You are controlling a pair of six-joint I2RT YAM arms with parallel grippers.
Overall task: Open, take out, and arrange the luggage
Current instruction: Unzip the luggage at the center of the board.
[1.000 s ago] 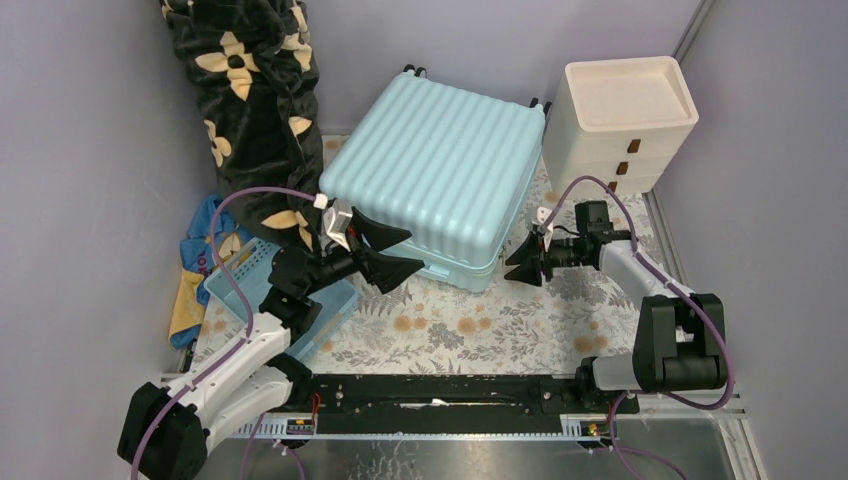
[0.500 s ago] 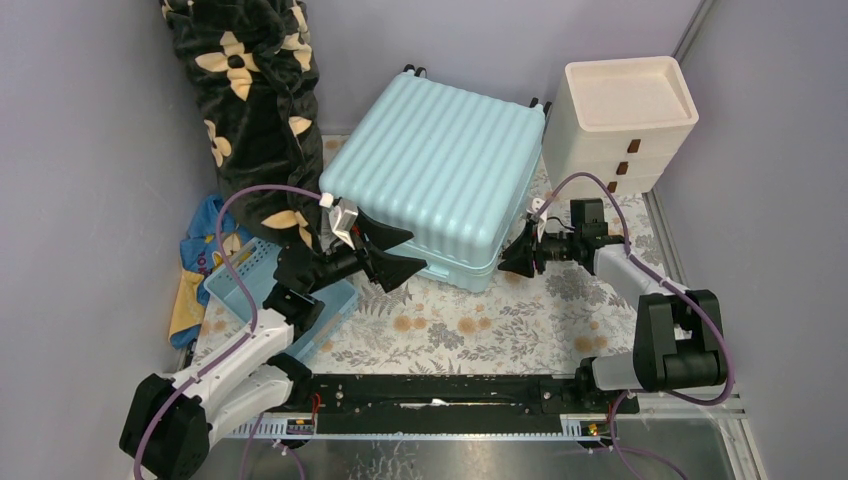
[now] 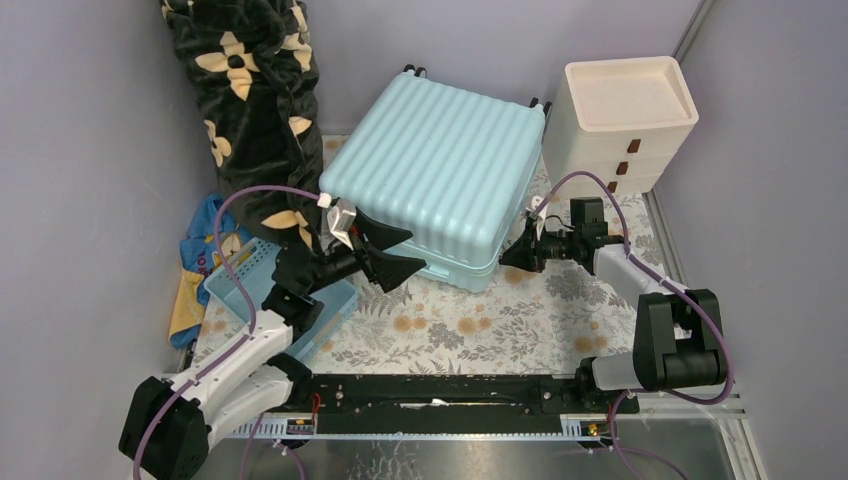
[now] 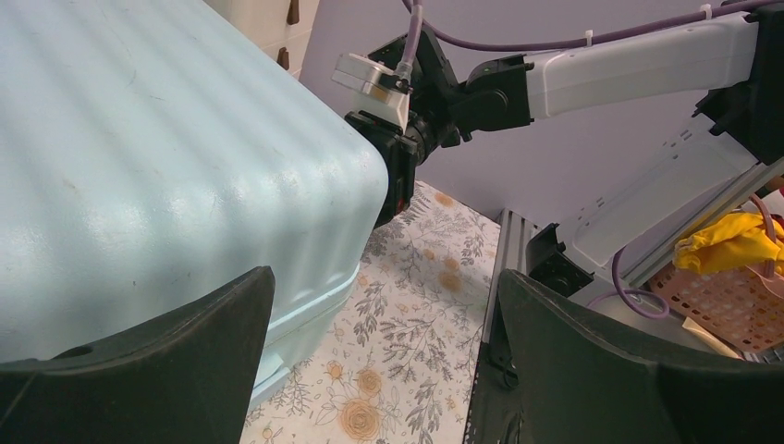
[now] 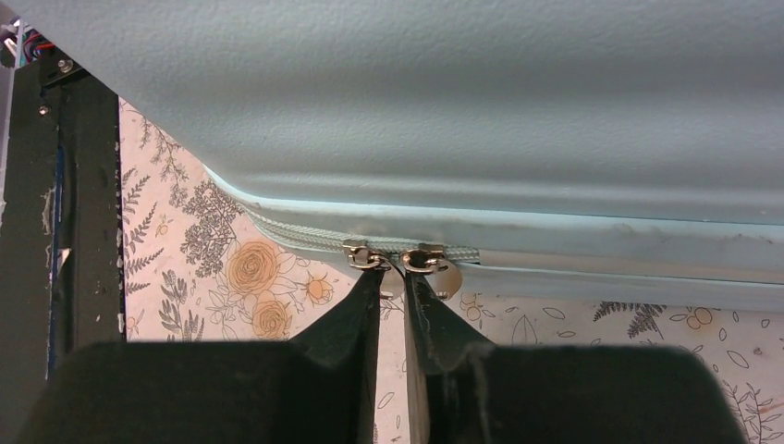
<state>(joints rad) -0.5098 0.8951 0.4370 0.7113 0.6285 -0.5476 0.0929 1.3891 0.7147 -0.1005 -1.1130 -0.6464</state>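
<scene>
The luggage point(image 3: 435, 170) is a pale aqua ribbed hard-shell suitcase lying flat and zipped at the back of the floral mat. My right gripper point(image 3: 505, 258) is at its near right corner. In the right wrist view the suitcase seam point(image 5: 305, 231) carries two metal zipper sliders side by side. The right gripper point(image 5: 396, 276) has its jaws drawn almost together on one zipper pull point(image 5: 389, 281), while the second pull point(image 5: 448, 277) hangs just right of the fingers. My left gripper point(image 3: 415, 250) is wide open at the suitcase's near left edge, holding nothing; the shell point(image 4: 139, 166) fills the left part of its view.
A cream drawer unit point(image 3: 625, 120) stands right of the suitcase. A small blue basket point(image 3: 265, 285) and crumpled blue-yellow cloth point(image 3: 200, 260) lie at the left, under a dark flowered blanket point(image 3: 255, 100). The black base rail point(image 3: 430, 395) runs along the near edge.
My right gripper shifted slightly at the suitcase corner and its jaws closed on the zipper pull. The left arm barely shifted and stayed open.
</scene>
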